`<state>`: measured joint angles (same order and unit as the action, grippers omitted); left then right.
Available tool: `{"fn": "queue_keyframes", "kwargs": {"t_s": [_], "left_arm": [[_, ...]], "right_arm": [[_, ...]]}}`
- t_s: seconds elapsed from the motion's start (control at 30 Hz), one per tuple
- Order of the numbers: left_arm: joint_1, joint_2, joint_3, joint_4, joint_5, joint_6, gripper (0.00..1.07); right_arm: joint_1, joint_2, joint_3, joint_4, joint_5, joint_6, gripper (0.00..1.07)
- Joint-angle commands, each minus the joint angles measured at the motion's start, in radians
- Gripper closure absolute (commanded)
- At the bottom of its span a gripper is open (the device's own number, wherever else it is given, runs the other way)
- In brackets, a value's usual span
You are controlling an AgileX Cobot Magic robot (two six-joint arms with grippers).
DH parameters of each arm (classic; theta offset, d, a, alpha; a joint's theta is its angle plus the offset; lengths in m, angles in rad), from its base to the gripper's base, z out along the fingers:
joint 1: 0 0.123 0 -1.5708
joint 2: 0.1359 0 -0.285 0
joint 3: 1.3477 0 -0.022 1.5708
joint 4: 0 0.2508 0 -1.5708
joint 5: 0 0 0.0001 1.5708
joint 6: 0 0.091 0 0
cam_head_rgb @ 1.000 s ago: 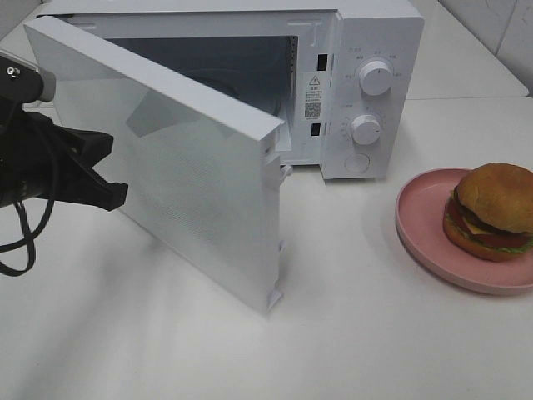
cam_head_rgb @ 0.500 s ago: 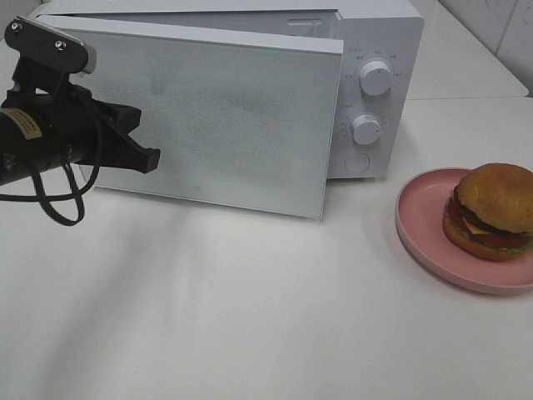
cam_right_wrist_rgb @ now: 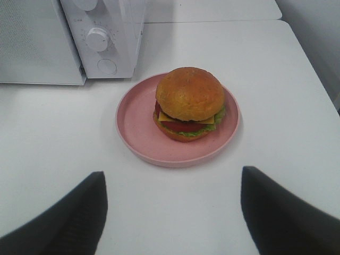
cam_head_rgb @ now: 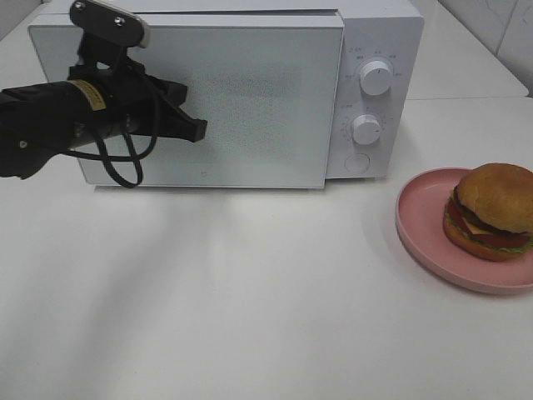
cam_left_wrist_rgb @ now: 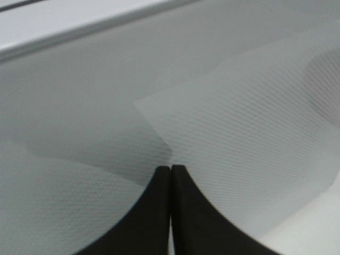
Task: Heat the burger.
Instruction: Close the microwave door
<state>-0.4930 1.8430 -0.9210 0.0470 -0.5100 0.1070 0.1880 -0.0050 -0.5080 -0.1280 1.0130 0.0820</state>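
Burger sits on its plate at right while your closed left claw presses the microwave door shut; keep pushing it until fully closed, right claw open.

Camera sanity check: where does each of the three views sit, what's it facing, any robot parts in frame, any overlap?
Exterior high: above the table's front, facing the microwave; left arm and tool show.
Left wrist: behind shut tool, facing the microwave door close up.
Right wrist: behind open tool, facing burger on pink plate.
Shared: exterior and right wrist both show burger, plate, microwave knobs.
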Motion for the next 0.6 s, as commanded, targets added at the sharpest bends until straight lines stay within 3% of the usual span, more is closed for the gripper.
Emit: {"fn": "queue_keyframes", "kwargs": {"t_s": [0.03,0.43,0.6], "left_arm": [[-0.018,0.030,-0.060,-0.012,-0.020,-0.012,1.06],[-0.095,0.206,-0.405,-0.011,0.169,0.003,1.06],[-0.129,0.225,-0.501,-0.011,0.280,0.003,1.06]], "right_arm": [[-0.002,-0.026,0.004,0.004,-0.010,-0.010,0.39],[-0.002,-0.026,0.004,0.004,-0.010,-0.011,0.39],[-0.002,-0.026,0.004,0.003,-0.010,-0.009,0.39]]}}
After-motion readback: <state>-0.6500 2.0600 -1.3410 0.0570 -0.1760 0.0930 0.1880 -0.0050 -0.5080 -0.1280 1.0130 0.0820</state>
